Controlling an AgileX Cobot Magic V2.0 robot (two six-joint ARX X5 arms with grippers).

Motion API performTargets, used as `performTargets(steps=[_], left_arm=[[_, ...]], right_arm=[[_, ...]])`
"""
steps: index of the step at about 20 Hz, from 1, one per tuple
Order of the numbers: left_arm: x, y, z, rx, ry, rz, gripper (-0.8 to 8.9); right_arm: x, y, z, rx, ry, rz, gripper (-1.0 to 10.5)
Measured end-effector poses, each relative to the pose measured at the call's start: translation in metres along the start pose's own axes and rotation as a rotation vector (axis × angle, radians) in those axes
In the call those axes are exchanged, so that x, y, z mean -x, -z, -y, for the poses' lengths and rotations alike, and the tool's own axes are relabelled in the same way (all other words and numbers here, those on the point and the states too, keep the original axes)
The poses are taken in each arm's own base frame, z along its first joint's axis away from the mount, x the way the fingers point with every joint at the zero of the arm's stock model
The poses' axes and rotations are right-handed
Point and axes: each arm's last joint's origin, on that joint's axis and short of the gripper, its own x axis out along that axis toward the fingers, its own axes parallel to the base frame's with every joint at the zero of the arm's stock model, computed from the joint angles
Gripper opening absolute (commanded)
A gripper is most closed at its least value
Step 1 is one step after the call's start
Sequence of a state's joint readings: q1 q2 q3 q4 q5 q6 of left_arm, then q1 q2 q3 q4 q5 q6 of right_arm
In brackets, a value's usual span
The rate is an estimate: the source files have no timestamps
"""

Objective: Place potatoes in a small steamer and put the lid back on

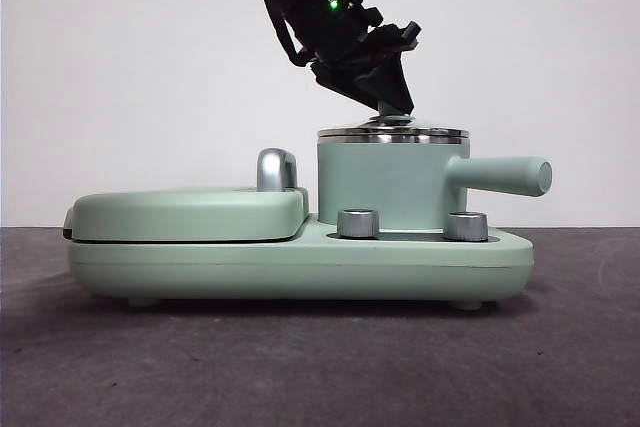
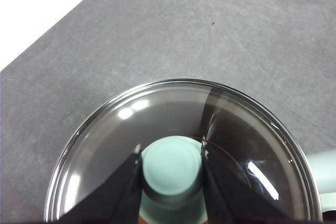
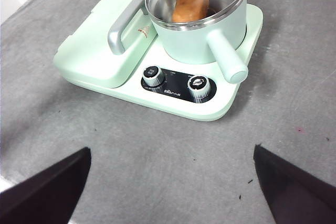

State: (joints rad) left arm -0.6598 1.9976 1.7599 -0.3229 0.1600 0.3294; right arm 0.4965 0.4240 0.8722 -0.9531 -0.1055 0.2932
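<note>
- Foreground: the right tool [image 3: 170, 182] waits over the bare desk [image 3: 173, 150], jaws wide apart and empty.
- Middle: the small steamer [image 1: 385, 182] sits on its base, the potato [image 3: 190, 4] already inside.
- Above: the lid [image 1: 392, 133] rests on the steamer's rim; the left tool [image 2: 171, 179] is clamped on its knob [image 2: 171, 171]. Only release appears left.

The table [image 1: 300, 367] is covered in a dark grey, matte, faintly scuffed surface and meets a white wall at 12 o'clock. Directly on it sits one mint-green cooking appliance [image 1: 300, 265] on short feet, its flat hinged griddle [image 1: 190, 212] toward 9 o'clock and two steel knobs toward 3 o'clock.
</note>
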Motion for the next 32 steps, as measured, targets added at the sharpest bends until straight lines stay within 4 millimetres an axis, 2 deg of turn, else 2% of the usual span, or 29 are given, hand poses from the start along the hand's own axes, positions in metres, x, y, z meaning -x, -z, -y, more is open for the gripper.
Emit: performTargets(steps=[3,4,5,8,10,11,13,16,20,22,26,29,32], left_arm=[[-0.001,0.001,0.001,0.002,0.006,-0.005,4.42],[-0.001,0.002,0.002,0.007,0.011,-0.006,5.06],[-0.001,0.002,0.003,0.014,0.014,-0.006,5.36],[0.001,0.002,0.003,0.041,0.02,-0.017,5.37],[0.015,-0.004,0.004,0.054,0.024,-0.029,5.36],[0.033,-0.011,0.004,0.059,0.023,-0.029,5.34],[0.08,-0.029,0.006,0.069,0.015,-0.001,5.3],[0.159,-0.044,0.014,0.111,0.014,0.004,5.3],[0.234,-0.034,0.03,0.162,0.045,-0.111,5.06],[0.275,-0.029,0.038,0.198,0.042,-0.104,4.86],[0.326,-0.017,0.051,0.232,0.042,-0.112,4.86],[0.351,-0.007,0.059,0.256,0.049,-0.102,4.86],[0.367,0.005,0.066,0.282,0.044,-0.08,4.86]], right_arm=[[0.0,0.0,0.0,0.0,0.0,0.0,4.9],[0.0,0.0,0.0,0.0,0.0,0.0,4.9],[0.0,0.0,0.0,0.0,0.0,0.0,4.9],[0.0,0.0,0.0,0.0,0.0,0.0,4.9],[0.0,0.0,0.0,0.0,0.0,0.0,4.9],[0.0,0.0,0.0,0.0,0.0,0.0,4.9],[0.0,0.0,0.0,0.0,0.0,0.0,4.9],[0.0,0.0,0.0,0.0,-0.014,-0.004,4.9],[0.0,0.0,-0.003,0.002,-0.093,-0.014,4.9],[0.0,-0.004,-0.006,0.009,-0.154,0.01,4.9],[0.001,-0.008,-0.008,0.02,-0.213,0.043,4.9],[0.001,-0.01,-0.009,0.026,-0.238,0.058,4.9],[0.002,-0.01,-0.01,0.028,-0.265,0.06,4.9]])
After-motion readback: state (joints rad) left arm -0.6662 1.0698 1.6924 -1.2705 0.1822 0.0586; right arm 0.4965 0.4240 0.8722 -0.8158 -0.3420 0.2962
